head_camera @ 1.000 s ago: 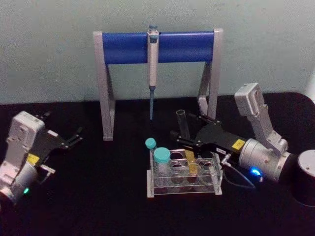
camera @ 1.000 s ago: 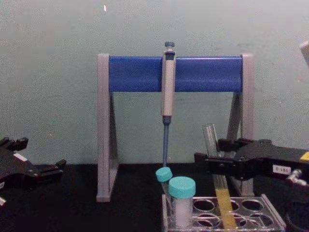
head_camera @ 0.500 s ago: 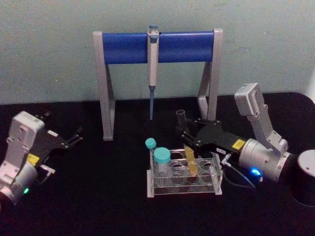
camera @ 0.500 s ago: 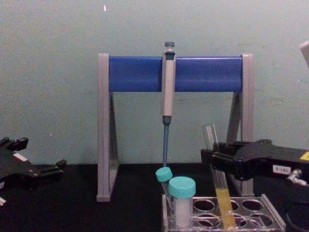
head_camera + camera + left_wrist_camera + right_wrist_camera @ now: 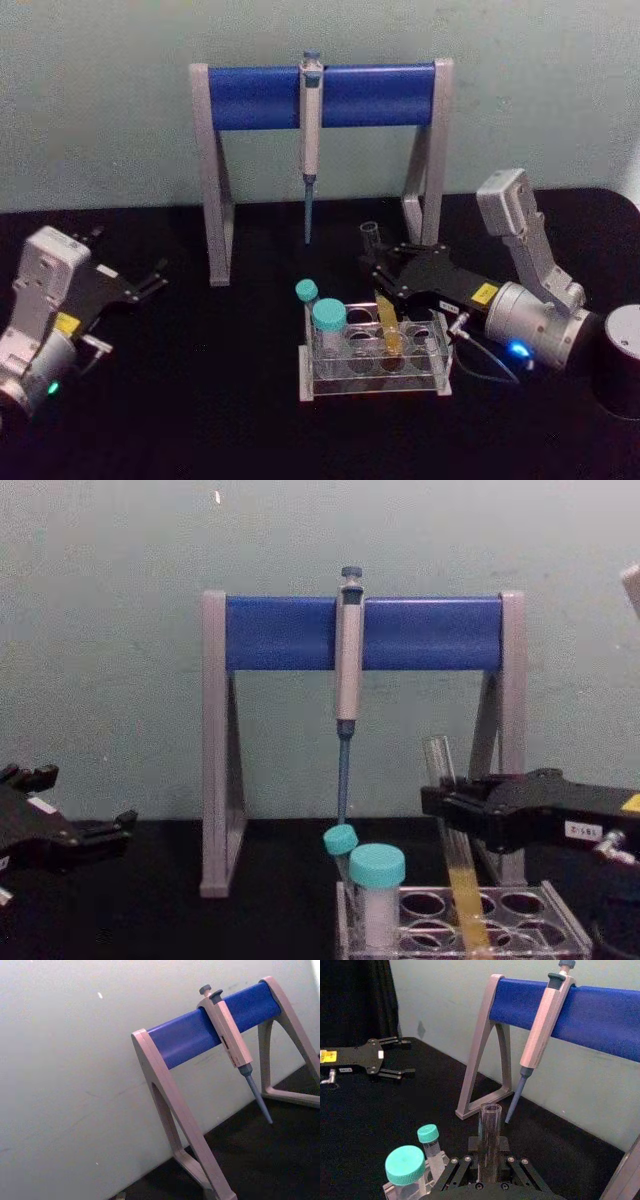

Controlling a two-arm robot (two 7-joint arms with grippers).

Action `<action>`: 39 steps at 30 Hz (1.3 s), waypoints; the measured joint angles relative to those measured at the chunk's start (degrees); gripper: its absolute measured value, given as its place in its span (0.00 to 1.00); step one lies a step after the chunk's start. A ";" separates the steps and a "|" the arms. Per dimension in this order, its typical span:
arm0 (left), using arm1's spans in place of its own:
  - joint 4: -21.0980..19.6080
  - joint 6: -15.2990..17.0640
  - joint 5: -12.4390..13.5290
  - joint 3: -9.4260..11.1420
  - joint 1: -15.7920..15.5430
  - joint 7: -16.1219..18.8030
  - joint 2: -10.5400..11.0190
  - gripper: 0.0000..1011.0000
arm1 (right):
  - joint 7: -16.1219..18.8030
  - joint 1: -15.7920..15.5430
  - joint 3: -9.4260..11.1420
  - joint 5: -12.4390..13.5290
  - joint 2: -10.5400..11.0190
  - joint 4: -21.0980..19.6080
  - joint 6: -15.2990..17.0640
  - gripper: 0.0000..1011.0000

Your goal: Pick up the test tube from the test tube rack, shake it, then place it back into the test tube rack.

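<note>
Two fingers [image 5: 436, 808] of the right gripper [image 5: 448, 812] clamp the test tube [image 5: 463, 885] at lower right of the chest view. The tube's lower end sits in the test tube rack [image 5: 562, 908]. Note the teal-capped vial [image 5: 377, 892] and the thin capped tube [image 5: 340, 842] just left of it. The left gripper [image 5: 151, 280] rests spread and empty at far left.

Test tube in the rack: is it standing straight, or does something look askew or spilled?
The test tube leans: its open top tips toward the robot's left, its bottom sits in the test tube rack. The right claw is shut around its middle. No spill is visible.
</note>
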 joint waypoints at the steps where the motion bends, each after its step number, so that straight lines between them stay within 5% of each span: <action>1: 0.00 0.00 0.00 0.00 0.00 0.00 0.00 0.99 | 0.00 0.00 0.00 0.00 0.00 0.00 0.00 0.23; 15: 0.00 0.00 0.00 0.00 0.00 0.00 0.00 0.99 | 0.00 -0.31 0.41 0.28 0.11 -0.16 -0.64 0.23; 39: 0.00 0.00 0.00 0.00 0.00 0.00 0.00 0.99 | 0.25 -3.98 5.70 8.15 1.22 -6.75 -5.83 0.23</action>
